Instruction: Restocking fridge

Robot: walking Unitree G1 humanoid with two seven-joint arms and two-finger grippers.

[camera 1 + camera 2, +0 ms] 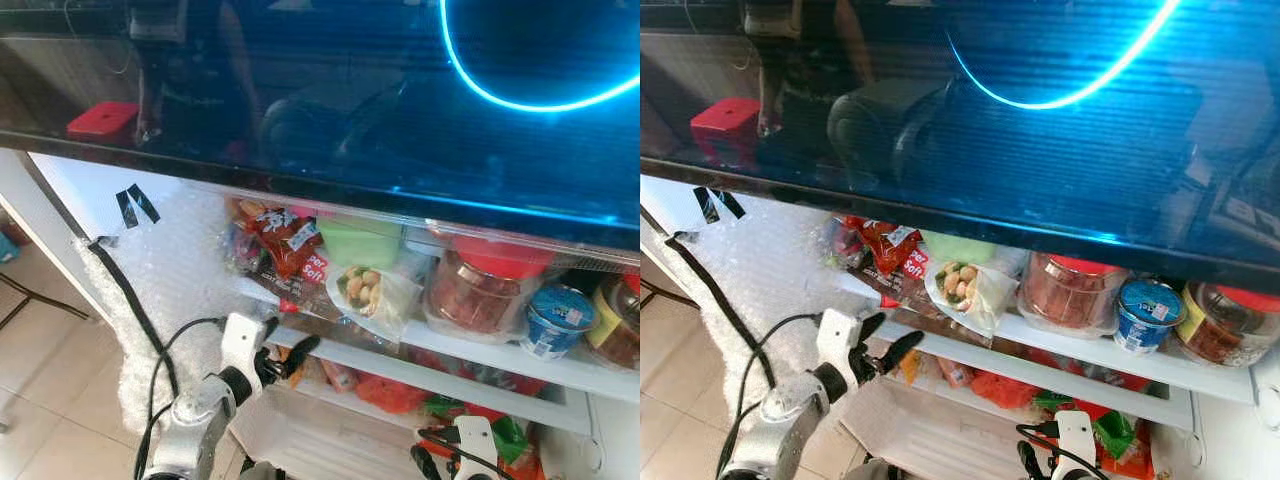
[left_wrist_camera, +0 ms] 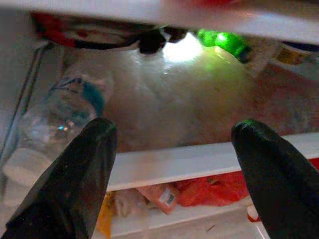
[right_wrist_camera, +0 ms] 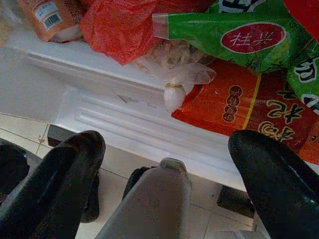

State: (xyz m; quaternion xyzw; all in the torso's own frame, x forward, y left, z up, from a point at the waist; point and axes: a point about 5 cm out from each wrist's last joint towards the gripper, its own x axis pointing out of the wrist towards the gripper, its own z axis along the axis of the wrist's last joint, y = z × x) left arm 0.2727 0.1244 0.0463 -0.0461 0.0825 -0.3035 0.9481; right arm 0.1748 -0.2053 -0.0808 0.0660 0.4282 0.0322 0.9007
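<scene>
The fridge stands open. Its white shelf [image 1: 450, 358] holds a red snack packet [image 1: 285, 240], a green tub [image 1: 360, 240], a bag of nuts [image 1: 365, 290], a red-lidded jar [image 1: 485, 290] and a blue cup [image 1: 555, 320]. My left gripper [image 1: 285, 345] is open and empty, just in front of the shelf's left end. Its wrist view looks over the shelf edge at a water bottle [image 2: 60, 114] lying on its side. My right gripper [image 3: 167, 149] is open low down, before the bottom compartment with a green packet [image 3: 249, 35], an orange packet [image 3: 249, 109] and a red bag [image 3: 124, 25].
A dark glossy panel [image 1: 350, 90] with a blue ring reflection overhangs the shelf. Bubble wrap [image 1: 170, 270] and a black cable [image 1: 125, 290] cover the fridge's left side. A further jar [image 1: 1225, 330] stands at the shelf's right end. Tiled floor [image 1: 40, 400] lies to the left.
</scene>
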